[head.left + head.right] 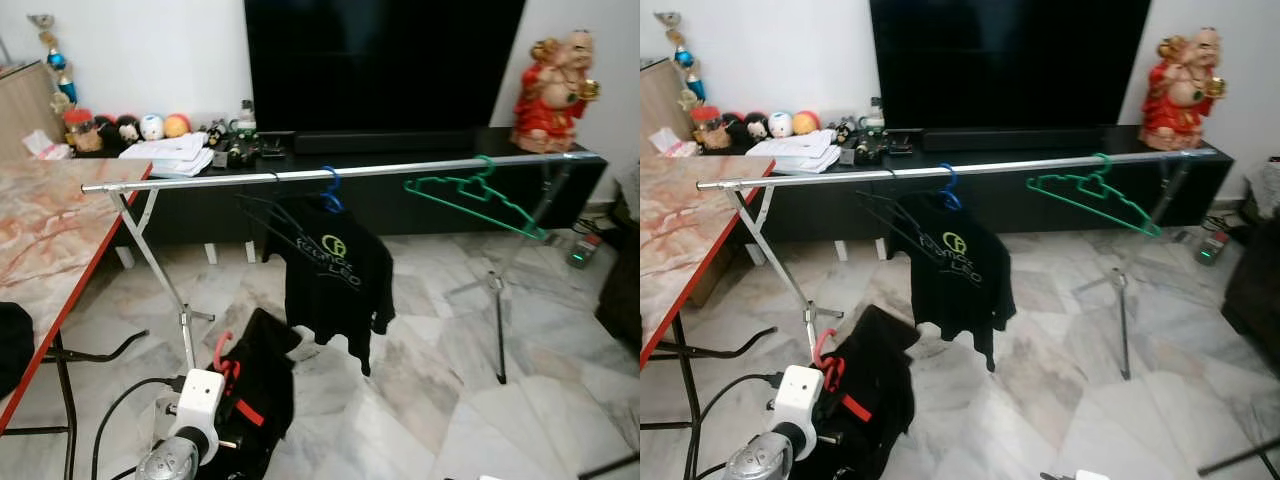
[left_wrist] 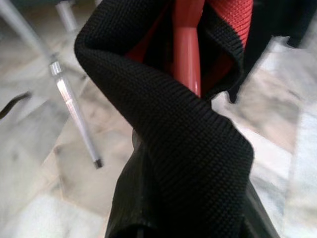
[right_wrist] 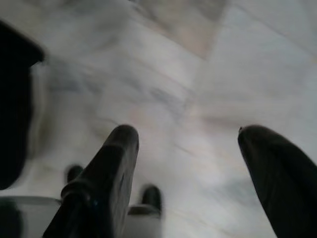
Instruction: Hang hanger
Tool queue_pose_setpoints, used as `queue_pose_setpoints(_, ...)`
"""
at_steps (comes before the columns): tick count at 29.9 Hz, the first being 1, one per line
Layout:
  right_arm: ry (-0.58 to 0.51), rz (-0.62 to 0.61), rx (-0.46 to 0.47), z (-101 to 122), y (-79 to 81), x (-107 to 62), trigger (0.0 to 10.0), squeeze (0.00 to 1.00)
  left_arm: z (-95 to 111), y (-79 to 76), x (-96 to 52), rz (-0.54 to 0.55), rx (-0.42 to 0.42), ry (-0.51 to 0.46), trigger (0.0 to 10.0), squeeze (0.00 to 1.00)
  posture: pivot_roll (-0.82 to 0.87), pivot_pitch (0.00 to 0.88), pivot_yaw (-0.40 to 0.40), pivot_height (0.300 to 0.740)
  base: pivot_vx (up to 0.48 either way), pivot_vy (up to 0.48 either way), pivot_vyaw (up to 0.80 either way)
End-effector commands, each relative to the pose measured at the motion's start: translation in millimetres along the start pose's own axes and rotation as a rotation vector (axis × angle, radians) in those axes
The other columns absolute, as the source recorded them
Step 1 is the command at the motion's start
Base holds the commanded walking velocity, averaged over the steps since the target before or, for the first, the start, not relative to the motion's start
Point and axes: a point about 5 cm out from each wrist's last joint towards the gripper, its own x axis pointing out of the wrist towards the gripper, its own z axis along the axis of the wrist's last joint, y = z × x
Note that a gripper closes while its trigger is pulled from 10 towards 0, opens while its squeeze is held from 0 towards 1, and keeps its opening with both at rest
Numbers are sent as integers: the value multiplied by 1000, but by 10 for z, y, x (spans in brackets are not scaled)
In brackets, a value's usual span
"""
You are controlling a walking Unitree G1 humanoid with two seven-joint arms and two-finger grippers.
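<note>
- Step in hand, I'd say: carry phase. Left gripper [image 1: 228, 372] low at the robot's left, holding a red hanger [image 2: 187, 47] w/ a black garment [image 1: 262, 390] draped on it; not yet on the rail [image 1: 340, 172].
- Left jaws: fabric hides the fingers, can't tell how wide, though the hanger seems carried by them.
- Right gripper [image 3: 188, 168]: fingers wide apart, nothing held, pointing at the marble floor [image 1: 430, 370].
- Next move prob needs: raise the hook above the rail, drop it over a bare stretch.
- Room: rail already has a blue hanger w/ black tee [image 1: 335, 275] mid-rail and 1 empty green hanger [image 1: 470, 195] toward the right end; bare stretch left of the tee, and between the 2.
- Edges: table edge [image 1: 70, 300] near on the left, rack leg [image 1: 165, 280] just beside the garment; TV stand [image 1: 420, 150] behind the rail.
</note>
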Motion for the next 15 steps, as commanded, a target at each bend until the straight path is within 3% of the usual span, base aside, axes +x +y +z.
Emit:
queue_pose_setpoints(1, 25, -21, -3, -82, -85, -22, 10000, 0, 112, -11, 33, -4, -7, -47, 10000, 0, -6, 0, 26, 740, 0, 0, 0)
queue_pose_setpoints(6, 22, -13, -3, -71, -65, -18, 10000, 0, 135, 22, 41, 14, -13, -57, 10000, 0, -7, 0, 28, 740, 0, -54, 0)
queue_pose_setpoints(11, 16, -2, -21, -41, -55, -11, 10000, 0, 157, 31, 53, 26, -16, -59, 10000, 0, 2, 0, 25, 740, 0, -478, 0)
queue_pose_setpoints(15, 12, -1, -36, -26, -61, -9, 10000, 0, 168, 30, 56, 25, -16, -60, 10000, 0, 8, 0, 19, 740, 0, -480, 686)
